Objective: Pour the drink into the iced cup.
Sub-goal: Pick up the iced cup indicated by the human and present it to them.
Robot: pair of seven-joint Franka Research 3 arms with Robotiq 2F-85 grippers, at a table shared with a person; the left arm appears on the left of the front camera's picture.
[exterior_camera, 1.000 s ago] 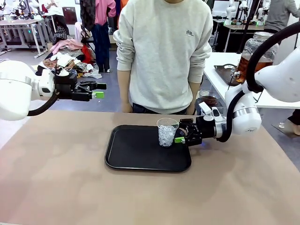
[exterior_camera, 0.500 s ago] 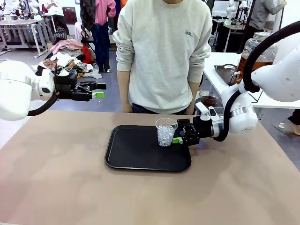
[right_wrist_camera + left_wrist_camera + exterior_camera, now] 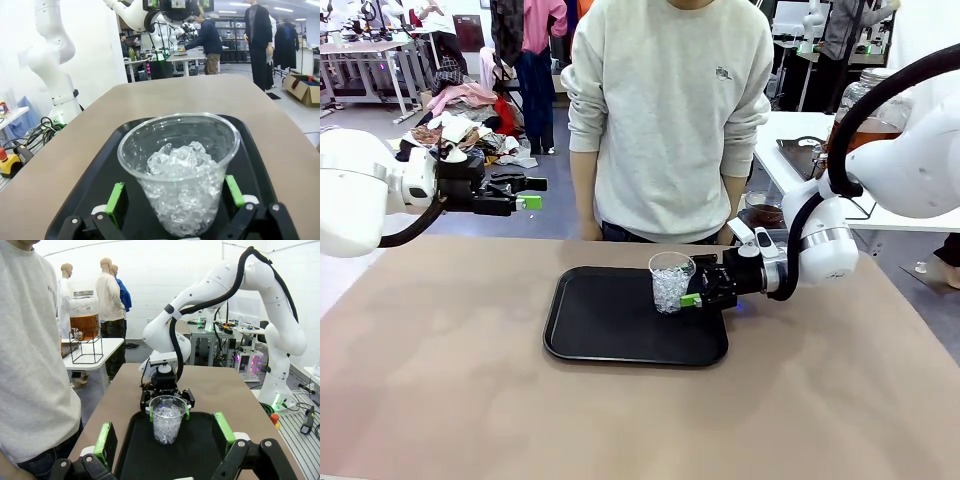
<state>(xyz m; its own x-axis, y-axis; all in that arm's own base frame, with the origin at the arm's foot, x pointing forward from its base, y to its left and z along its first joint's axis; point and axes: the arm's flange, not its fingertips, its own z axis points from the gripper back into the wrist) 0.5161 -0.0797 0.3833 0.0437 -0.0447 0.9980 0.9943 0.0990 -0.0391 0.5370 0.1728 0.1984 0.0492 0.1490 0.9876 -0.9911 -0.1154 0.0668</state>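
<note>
A clear plastic cup filled with ice pieces (image 3: 671, 282) stands upright near the right rear corner of a black rectangular tray (image 3: 600, 325), which lies on the tan bench (image 3: 440, 380). The right gripper (image 3: 685, 293) reaches in low from the right side. Its green-padded fingers (image 3: 150, 413) sit on both sides of the cup's lower half, not yet closed on it. No liquid is visible in the cup.

The drink (image 3: 84, 326), a translucent amber liquid, is in a large glass dispenser on a black wire stand (image 3: 86, 347). The stand is on a white side table (image 3: 92, 345), well apart from the tray and off to the robot's right.

The left gripper (image 3: 530, 193) hangs in the air above the left part of the bench. Its fingers are spread wide and hold nothing.

A person in a light grey sweatshirt (image 3: 670, 120) stands at the far side of the bench, arms hanging down.
</note>
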